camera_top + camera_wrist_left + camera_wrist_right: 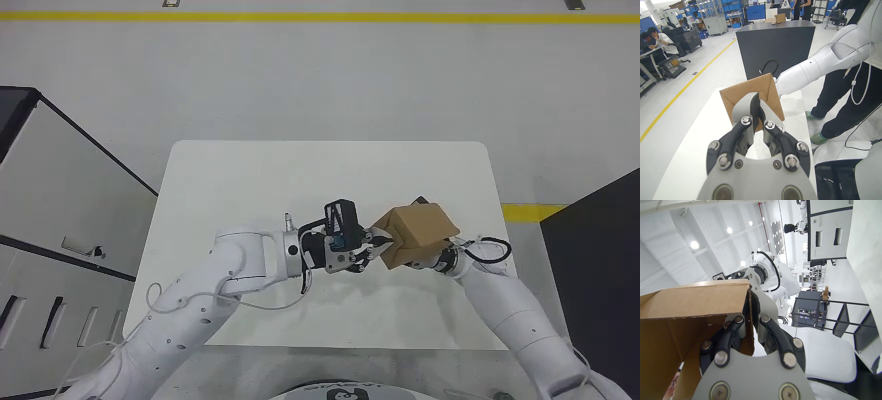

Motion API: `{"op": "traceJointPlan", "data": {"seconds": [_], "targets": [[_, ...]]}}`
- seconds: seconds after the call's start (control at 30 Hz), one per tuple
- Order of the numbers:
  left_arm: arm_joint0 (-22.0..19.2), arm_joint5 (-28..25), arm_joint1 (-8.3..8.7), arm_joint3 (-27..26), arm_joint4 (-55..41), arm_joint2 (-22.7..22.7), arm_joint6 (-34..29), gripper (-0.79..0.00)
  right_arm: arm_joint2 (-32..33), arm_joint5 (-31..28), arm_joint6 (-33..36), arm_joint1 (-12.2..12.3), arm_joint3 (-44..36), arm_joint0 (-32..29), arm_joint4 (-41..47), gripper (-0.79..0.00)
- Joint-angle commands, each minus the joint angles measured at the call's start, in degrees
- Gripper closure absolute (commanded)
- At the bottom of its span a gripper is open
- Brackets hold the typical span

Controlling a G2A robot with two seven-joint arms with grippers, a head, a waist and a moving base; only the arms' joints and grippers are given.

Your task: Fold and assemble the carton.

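Counter (230, 180) is white and lies under both tools. The carton (420, 228) is plain brown corrugated card, sitting between the two tools: right in front of the left tool (756, 101) and above the right tool (750, 308), which points up at it from below. Its bottom edge is clear of the counter. Progress, my read: about halfway. The body is already squared up into a box. The face toward the left tool looks closed, with flaps lying flat and two diagonal creases running in from its corners. The side toward the right tool is open, and you can see into the hollow past a ragged cut edge, so those flaps are not yet folded in or locked. That looks like the remaining work. The card looks thin and stiff, with no visible crushing. Right tool: clamped on one carton wall, with the wall's edge running between its pads. Left tool: pads drawn narrow, practically together, tips up against the closed face. Can't tell if any card is nipped between them or if it's just pressing.
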Motion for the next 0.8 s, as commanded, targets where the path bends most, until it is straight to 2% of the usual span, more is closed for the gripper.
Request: {"op": "traceJointPlan", "data": {"seconds": [0.0,0.77], "targets": [[-0.04,-0.05,-0.01,-0.02,0.21,0.08,-0.17,0.000,-0.02,-0.04,0.00,0.03,-0.03,-0.05,0.00,0.000],[-0.75,-0.05,-0.31,0.52,0.92,1.21,-1.41,0.000,-0.31,-0.48,0.00,0.08,-0.37,-0.05,-0.59,0.000]]}}
